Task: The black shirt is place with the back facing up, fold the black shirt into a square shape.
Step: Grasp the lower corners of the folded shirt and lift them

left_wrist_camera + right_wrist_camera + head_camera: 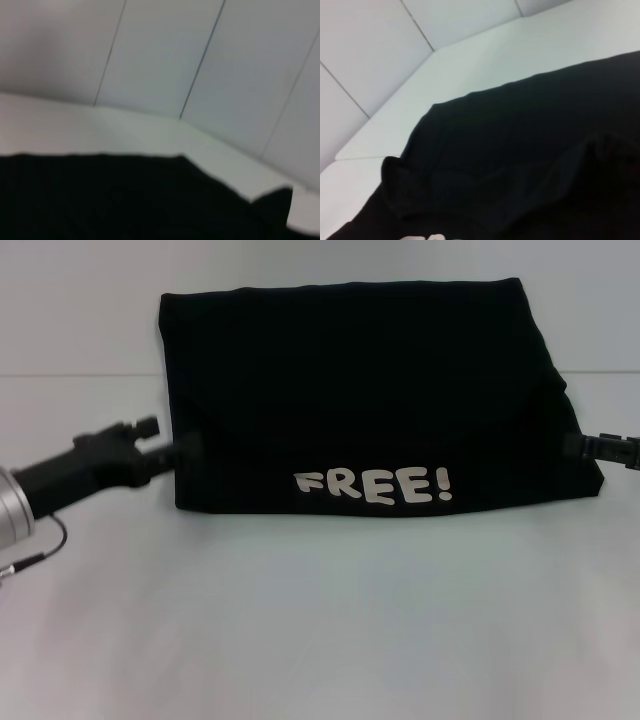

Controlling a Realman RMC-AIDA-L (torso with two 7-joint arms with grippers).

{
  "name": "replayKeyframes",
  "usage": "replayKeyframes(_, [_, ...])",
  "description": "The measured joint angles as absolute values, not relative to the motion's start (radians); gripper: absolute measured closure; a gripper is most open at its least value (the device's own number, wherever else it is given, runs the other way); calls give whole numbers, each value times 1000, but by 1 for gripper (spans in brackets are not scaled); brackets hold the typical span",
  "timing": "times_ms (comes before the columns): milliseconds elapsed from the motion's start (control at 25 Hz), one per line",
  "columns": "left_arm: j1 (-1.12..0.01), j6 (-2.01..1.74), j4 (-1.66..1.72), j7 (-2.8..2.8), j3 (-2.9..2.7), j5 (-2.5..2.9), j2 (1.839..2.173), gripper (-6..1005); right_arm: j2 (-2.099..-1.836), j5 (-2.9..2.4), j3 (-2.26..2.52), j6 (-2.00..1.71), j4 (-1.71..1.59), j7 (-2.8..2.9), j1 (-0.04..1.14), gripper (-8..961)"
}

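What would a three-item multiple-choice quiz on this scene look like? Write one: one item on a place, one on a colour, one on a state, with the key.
1. Where does the left gripper sit?
A. at the black shirt's left edge
B. above the shirt's middle
C. at the table's near edge

2. What colour is the FREE! lettering?
A. bright red
B. pale pinkish-white
C. dark green

3. How does the shirt lie?
A. spread flat with sleeves out
B. bunched in a ball
C. folded into a wide rectangle, lettering up

Key: 1 A, the head view shows it at the shirt's left side, with the right gripper at the opposite side. 2 B, the letters show pale against the black cloth. 3 C, its edges are straight and no sleeves stick out on the white table.
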State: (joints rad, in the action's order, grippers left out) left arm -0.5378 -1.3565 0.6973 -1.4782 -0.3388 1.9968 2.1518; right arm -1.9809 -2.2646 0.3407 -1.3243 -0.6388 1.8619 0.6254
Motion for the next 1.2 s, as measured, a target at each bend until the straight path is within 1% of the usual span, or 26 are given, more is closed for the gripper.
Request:
replayKeyframes(40, [-535,-1351,700,-1469,-339,2026,2153,316,-1980,-2258,341,-1333,-639,1855,622,182])
replayKeyframes(200, [-532,-1301,698,-1395,-357,2112,2161,127,-1976,-2237,340,-1345,-636,1849,616,95])
replayKeyframes(240, [-532,-1290,694,-1383,-365,2117,2161,125,-1974,-2233,340,-1347,-636,1849,616,73])
replayKeyframes(400, [-532,-1213,667,-1329,-406,2122,2163,115,-1977,-2211,339,-1340,-638,1849,616,70])
replayKeyframes(720, [-551,-1032,600,-1325,-467,2150,2164,114,-1972,-2185,339,-1310,-633,1856,623,69])
replayKeyframes(1200, [-575,-1017,572,-1319,-551,2152,2166,115,-1971,-2184,339,-1301,-632,1857,627,74])
